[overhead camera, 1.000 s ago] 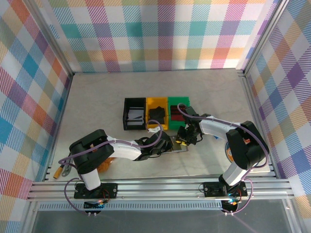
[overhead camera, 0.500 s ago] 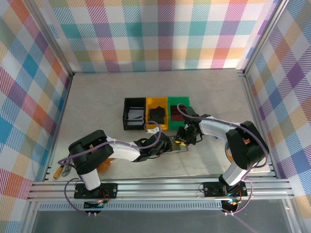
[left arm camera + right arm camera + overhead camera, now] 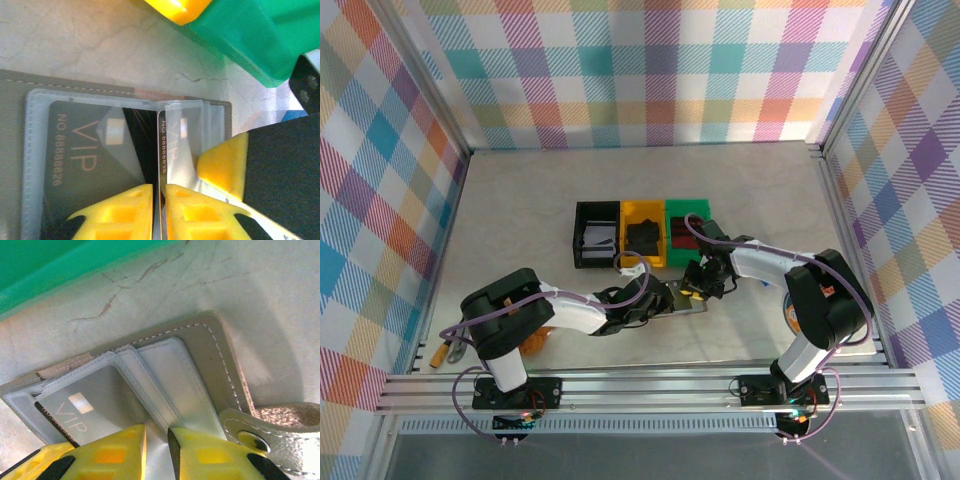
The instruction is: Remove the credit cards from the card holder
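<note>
The grey card holder (image 3: 676, 300) lies open on the table in front of the bins. My left gripper (image 3: 648, 306) reaches it from the left. In the left wrist view a dark VIP credit card (image 3: 85, 165) sits in a clear sleeve of the card holder (image 3: 15, 125). The edge of a second credit card (image 3: 161, 145) sits in my nearly closed left gripper (image 3: 159, 212). My right gripper (image 3: 699, 289) comes from the right. Seen from the right wrist, the right gripper (image 3: 156, 455) is partly open over a clear sleeve flap of the card holder (image 3: 220, 355), beside another VIP card (image 3: 85, 400).
Black (image 3: 597, 235), yellow (image 3: 642, 235) and green (image 3: 685, 232) bins stand in a row just behind the holder. The green bin (image 3: 260, 35) is close above my fingers. The holder's snap tab (image 3: 260, 435) lies by my right finger. An orange object (image 3: 542, 338) sits by the left arm.
My left gripper has drawn back a little to the left along the holder. The right arm and the holder stay where they were.
</note>
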You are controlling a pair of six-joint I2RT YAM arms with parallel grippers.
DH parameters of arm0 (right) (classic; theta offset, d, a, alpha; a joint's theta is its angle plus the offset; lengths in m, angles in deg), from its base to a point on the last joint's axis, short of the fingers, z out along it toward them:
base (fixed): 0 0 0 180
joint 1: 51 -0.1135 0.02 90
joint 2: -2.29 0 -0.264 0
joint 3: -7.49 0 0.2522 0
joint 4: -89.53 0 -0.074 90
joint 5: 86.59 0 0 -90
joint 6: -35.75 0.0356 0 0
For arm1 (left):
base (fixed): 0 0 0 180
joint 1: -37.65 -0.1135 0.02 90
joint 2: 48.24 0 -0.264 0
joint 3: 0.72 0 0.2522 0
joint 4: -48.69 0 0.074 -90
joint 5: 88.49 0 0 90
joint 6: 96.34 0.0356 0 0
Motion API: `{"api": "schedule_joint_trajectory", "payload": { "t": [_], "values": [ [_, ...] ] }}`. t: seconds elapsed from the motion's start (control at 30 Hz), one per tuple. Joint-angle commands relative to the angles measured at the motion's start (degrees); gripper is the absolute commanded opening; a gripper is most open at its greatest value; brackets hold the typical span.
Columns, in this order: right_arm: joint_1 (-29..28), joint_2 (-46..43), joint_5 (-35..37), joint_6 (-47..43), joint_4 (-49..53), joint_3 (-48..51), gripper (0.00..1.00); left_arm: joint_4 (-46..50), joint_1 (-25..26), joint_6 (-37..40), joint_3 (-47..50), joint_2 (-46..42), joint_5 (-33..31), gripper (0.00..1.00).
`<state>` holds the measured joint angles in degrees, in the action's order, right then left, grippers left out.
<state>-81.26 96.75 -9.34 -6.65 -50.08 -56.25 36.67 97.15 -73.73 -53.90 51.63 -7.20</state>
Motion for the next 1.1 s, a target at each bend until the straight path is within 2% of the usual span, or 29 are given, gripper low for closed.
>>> {"api": "schedule_joint_trajectory", "payload": {
  "t": [0.0, 0.23, 0.33, 0.6, 1.07],
  "values": [
    [0.47, 2.84, 3.09, 0.57, 2.59, 2.85, 0.24, -0.98, 0.35, -0.7, 1.36, -0.53, -1.32, 0.1],
    [0.55, 2.84, 2.91, 0.72, 2.55, 2.71, 0.24, -0.59, 0.35, -0.81, 1.62, -1.12, -1.97, 0.07],
    [0.6, 2.73, 3.0, 0.59, 2.72, 2.74, 0.24, -0.62, 0.35, -0.77, 1.8, -1.47, -2.16, 0.0],
    [0.91, 2.31, 3.43, 0.4, 3.25, 2.86, 0.25, -2.67, 0.26, -0.48, 2.76, -2.08, -2.4, 0.0],
    [1.8, 1.46, 3.48, -0.13, 3.6, 3.4, 0.24, 0.71, -0.4, 0.95, 4.29, -5.53, -2.44, 0.0]
  ]
}}
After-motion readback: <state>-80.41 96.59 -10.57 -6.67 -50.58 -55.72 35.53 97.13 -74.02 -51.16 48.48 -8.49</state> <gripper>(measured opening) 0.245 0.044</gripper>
